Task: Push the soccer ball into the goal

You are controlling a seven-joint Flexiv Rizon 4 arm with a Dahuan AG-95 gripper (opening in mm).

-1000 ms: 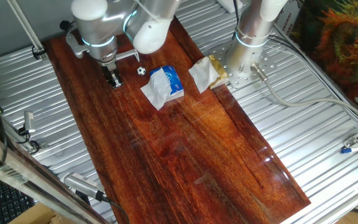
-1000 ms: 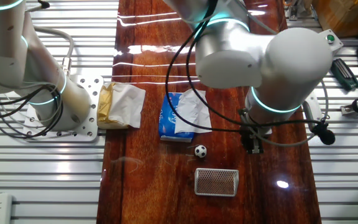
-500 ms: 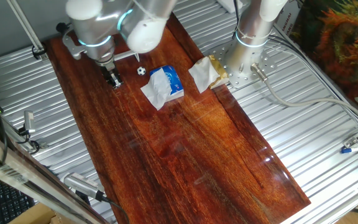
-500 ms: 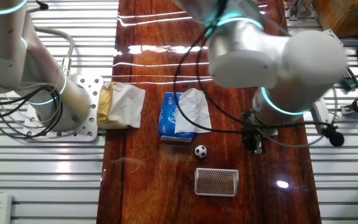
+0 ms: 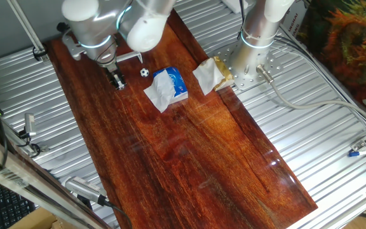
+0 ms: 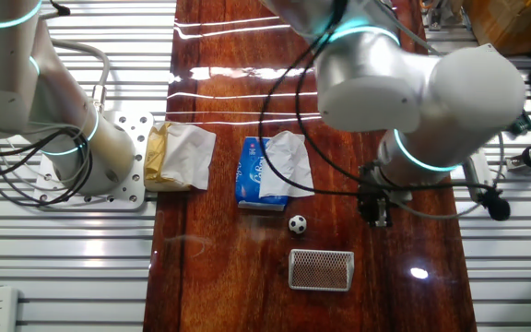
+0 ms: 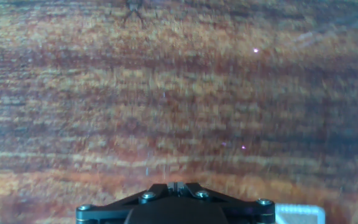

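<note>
In one fixed view the soccer ball [image 5: 144, 72] sits on the dark wooden board [image 5: 189, 152], just up and left of the blue tissue packet [image 5: 172, 84], near it but apart. The gripper [image 5: 117, 83] points down at the board, to the left of the ball on the side away from the packet, clear of the ball. Its 2 fingers look pressed together with nothing between them. The goal [image 5: 127, 58] shows only as a thin pale bar above the ball, mostly hidden by the arm; its long axis runs left-right with a slight tilt.

In the other fixed view the ball [image 6: 297, 223] lies just below the packet [image 6: 256, 172]. The goal [image 6: 321, 269] is directly below the ball — a little to the right — with its long axis horizontal, parallel to the packet's lower short edge, and 1 long side facing up toward the ball. The gripper [image 6: 376, 210] hangs to the right of the ball, well clear of the packet. A crumpled white-and-tan paper [image 6: 180, 157] lies left of the packet.

The hand view shows blurred wood grain and the gripper [image 7: 174, 186] with fingertips meeting, closed on nothing. A pale corner at the lower right edge cannot be identified.
</note>
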